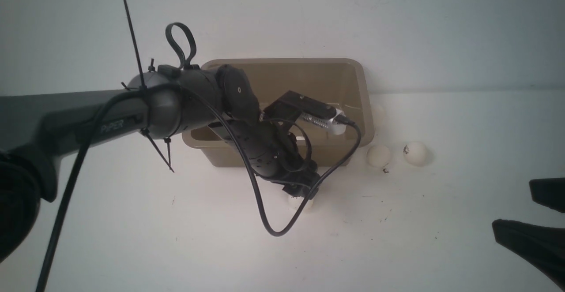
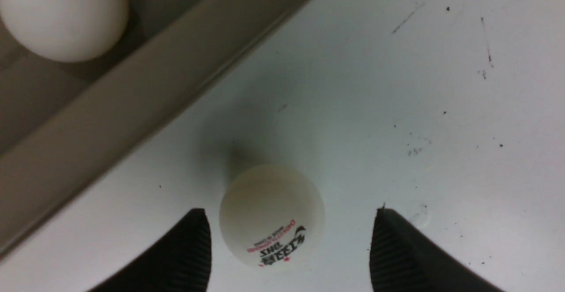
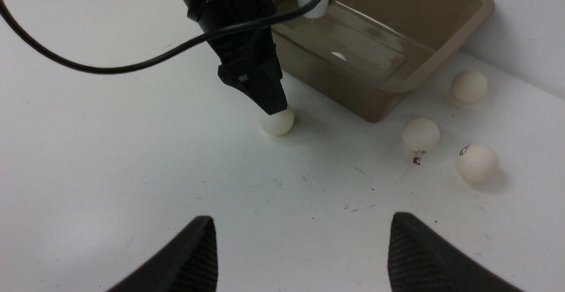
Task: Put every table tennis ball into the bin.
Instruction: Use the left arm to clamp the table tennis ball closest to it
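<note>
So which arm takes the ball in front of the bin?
Left. The left end effector is open, straddling that ball; the right end effector is open too, but well off to the side.

The bin (image 1: 353, 69) sits at the back of the worktop (image 1: 176, 248) against the wall, with an inside ball (image 2: 62, 14) in it. Just before its near wall lies a front ball (image 2: 271, 215), flanked by the left gripper (image 2: 290, 221). Right of the bin, a back ball (image 3: 469, 87) lies beside the right wall, with a middle ball (image 3: 420, 134) and an outer ball (image 3: 477, 163) off the near right corner.
</note>
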### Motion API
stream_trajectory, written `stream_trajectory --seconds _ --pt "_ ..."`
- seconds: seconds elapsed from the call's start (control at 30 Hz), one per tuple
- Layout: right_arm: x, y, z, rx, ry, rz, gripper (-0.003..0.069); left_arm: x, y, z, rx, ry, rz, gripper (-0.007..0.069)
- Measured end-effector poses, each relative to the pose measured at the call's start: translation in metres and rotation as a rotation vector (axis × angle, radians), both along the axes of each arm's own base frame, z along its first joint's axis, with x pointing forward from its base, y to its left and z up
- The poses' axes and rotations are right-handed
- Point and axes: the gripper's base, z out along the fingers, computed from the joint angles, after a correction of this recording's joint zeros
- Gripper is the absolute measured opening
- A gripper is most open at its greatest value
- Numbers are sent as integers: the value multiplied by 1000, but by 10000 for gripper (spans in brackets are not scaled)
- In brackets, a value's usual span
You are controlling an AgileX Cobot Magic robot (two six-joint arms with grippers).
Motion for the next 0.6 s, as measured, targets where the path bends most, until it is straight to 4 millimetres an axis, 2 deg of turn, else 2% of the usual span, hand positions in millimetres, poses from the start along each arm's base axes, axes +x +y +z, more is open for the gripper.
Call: stream_trajectory --seconds 0.1,0.23,0.43,0.6 --pt "0 0 0 0 -1 -1 472 2 -1 -10 9 18 5 436" --pt "0 0 0 -2 -2 -1 472 4 -2 -10 4 -6 15 436" --pt "0 0 0 -3 -3 -1 472 0 -17 -8 -11 -66 2 436" --pt "0 0 0 -5 -4 0 472 -1 -18 -9 0 -76 -12 436"
